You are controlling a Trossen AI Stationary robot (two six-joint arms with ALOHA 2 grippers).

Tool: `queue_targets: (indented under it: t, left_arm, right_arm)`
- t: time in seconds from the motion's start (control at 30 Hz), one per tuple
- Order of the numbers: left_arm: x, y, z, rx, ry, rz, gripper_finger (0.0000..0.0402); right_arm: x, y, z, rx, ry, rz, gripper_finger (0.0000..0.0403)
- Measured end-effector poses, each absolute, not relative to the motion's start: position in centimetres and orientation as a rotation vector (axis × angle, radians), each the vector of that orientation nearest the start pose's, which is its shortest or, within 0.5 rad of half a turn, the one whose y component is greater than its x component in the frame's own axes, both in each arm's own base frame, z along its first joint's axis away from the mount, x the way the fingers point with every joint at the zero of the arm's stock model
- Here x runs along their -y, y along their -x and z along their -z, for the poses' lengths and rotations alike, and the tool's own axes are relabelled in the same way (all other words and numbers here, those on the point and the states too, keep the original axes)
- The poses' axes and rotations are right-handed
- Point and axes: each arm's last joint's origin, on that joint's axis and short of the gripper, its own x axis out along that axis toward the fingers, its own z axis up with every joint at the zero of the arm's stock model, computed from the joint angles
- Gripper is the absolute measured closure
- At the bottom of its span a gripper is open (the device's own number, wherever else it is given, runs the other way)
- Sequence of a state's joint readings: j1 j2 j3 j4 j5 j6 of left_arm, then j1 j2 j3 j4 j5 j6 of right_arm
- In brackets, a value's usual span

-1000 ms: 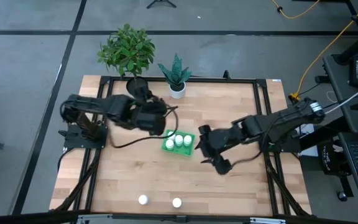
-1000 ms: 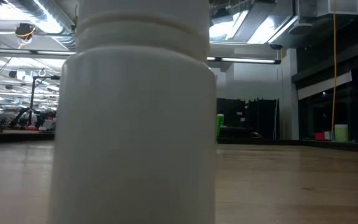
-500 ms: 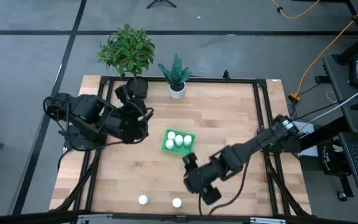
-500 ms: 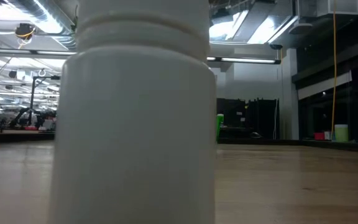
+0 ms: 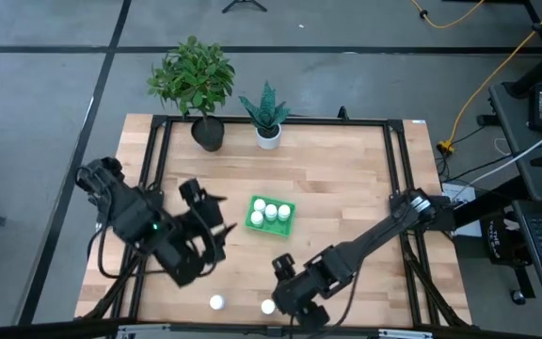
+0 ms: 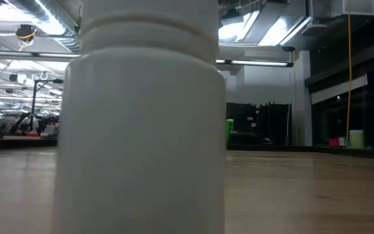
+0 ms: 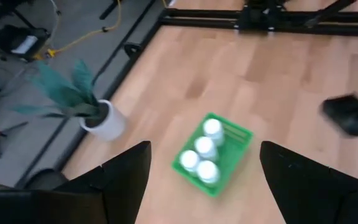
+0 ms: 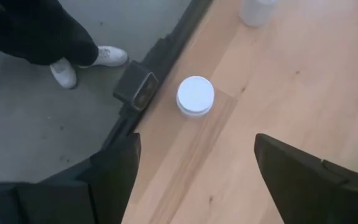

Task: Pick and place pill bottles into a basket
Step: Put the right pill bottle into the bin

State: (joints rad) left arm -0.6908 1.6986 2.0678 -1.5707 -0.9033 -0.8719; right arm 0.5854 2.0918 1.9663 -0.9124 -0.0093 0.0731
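Observation:
The green basket lies at the table's middle and holds several white pill bottles standing upright. Two more bottles stand on the table near its front edge, one to the left of the other. My right gripper is open and empty, just right of the right-hand bottle, which shows between its fingers in the right wrist view. My left gripper is open and empty, left of the basket and clear of it. One bottle fills the low view.
A leafy plant in a dark pot and a spiky plant in a white pot stand at the far edge. The table's front edge and its dark frame lie close to the loose bottles. A person's shoes show on the floor.
My right gripper has swung from the basket's right side toward the table's near edge, down to the right-hand loose bottle. My left gripper has moved from the basket's far left side toward the table's near left. The basket and bottles have stayed put.

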Motion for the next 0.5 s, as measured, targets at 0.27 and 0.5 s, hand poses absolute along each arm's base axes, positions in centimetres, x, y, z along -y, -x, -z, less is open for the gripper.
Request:
queue_targets:
  t: [0.27,0.5]
  left_arm:
    - [20.5,-23.0,-41.6,-0.622,0.015,-0.477,0.0107]
    - [21.4,-22.5,-41.4,-0.599,0.053,-0.472,0.0107]
  right_arm:
    - [-25.7,-39.8,-22.2,-1.115,0.251,-0.480,0.0086]
    - [-25.2,-41.7,-21.2,-1.029,0.243,-0.484,0.0086]
